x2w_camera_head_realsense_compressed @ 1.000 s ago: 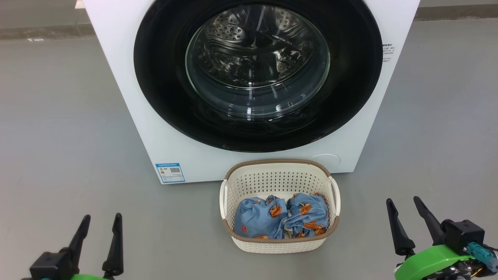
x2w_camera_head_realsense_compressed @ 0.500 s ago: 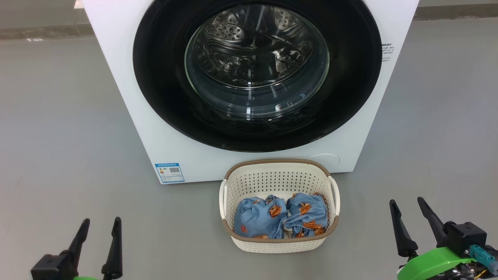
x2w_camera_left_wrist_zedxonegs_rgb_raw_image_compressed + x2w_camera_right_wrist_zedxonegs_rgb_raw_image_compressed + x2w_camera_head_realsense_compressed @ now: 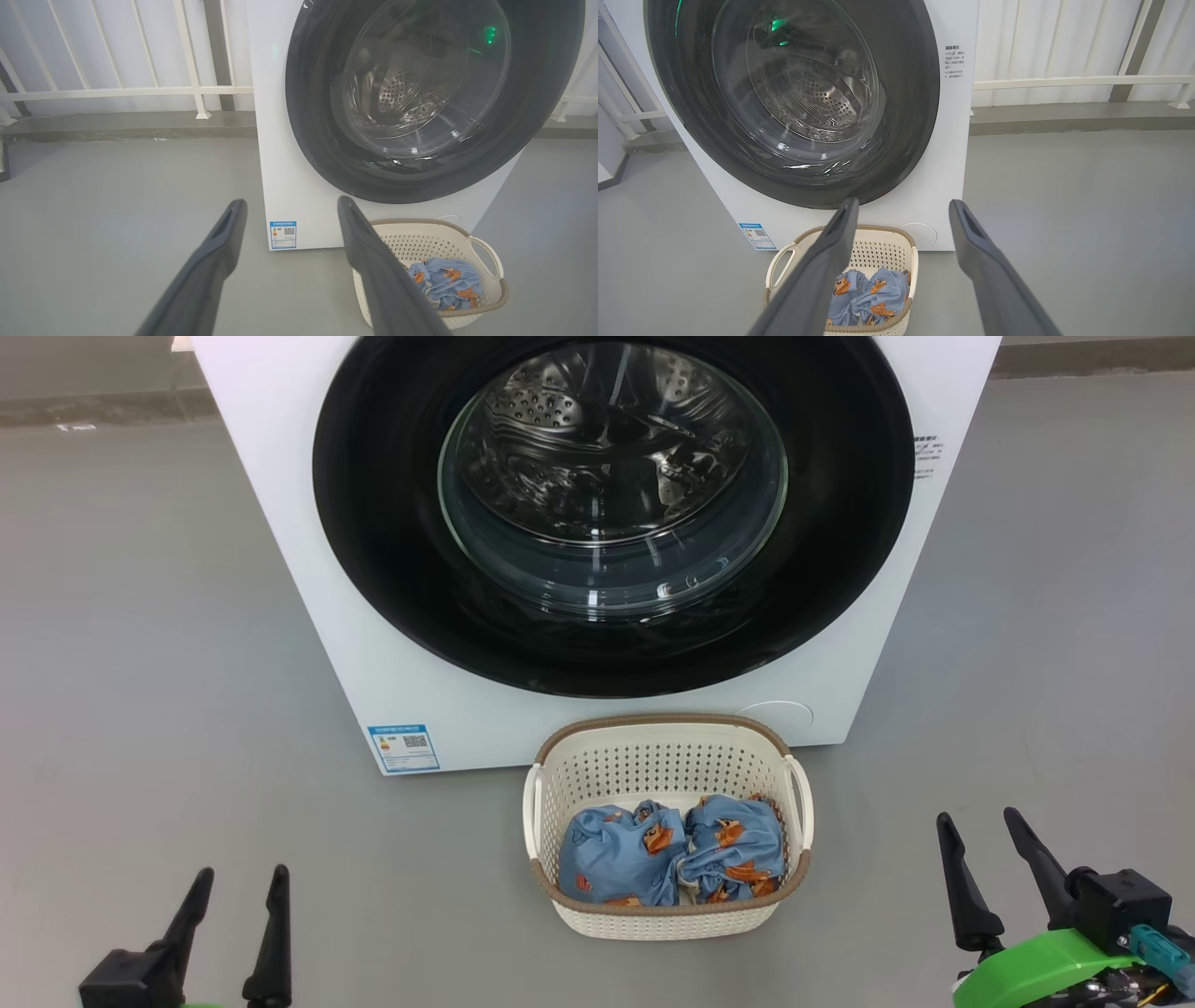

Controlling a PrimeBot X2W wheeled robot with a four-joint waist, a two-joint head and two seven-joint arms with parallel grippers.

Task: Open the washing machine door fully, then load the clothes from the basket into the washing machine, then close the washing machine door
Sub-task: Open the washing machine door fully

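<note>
L gripper and R gripper: long dark fingers apart, holding nothing, above grey floor. Further fwd, btwn them: cream perforated plastic basket, brown rim, w/ two light-blue printed clothes bundles inside. Just beyond: big white washing machine, round black-rimmed glass door shut.

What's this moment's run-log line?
washing machine door shut | clothes in basket | left gripper open, empty | right gripper open, empty
</note>
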